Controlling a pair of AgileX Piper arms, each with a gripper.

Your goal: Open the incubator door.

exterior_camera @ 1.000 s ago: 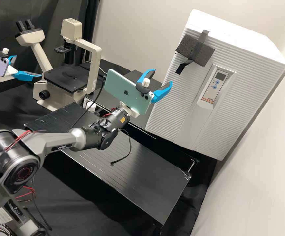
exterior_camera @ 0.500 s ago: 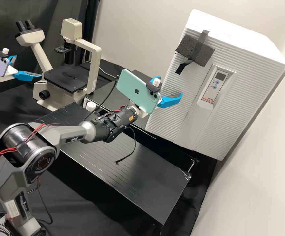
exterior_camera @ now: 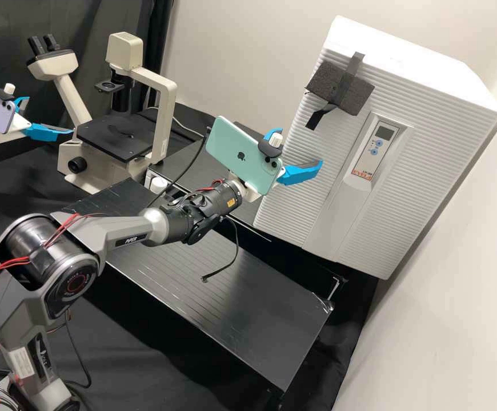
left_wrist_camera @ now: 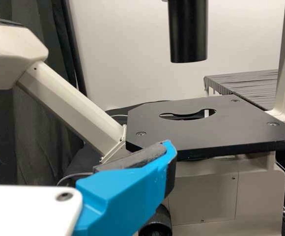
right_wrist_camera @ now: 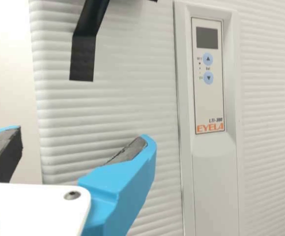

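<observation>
“One incubator door (exterior_camera: 420, 165), upper right, high view: progress?”

“Closed; opening wholly outstanding.”

“Right end effector (exterior_camera: 298, 147)?”

“Near door; fingers parted, empty. Left end effector (exterior_camera: 49, 115): likewise parted.”

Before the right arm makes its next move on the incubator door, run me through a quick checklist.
1. Incubator door shut, ready to be opened: ok.
2. Right gripper fingers apart: ok.
3. Black strap hanging on the door's front: ok.
4. Strap between the right gripper's fingers: not ok, it hangs away from them.
5. Strap fixed firmly enough to pull: cannot tell.
6. Left gripper away from the door, near the microscope: ok.
</observation>
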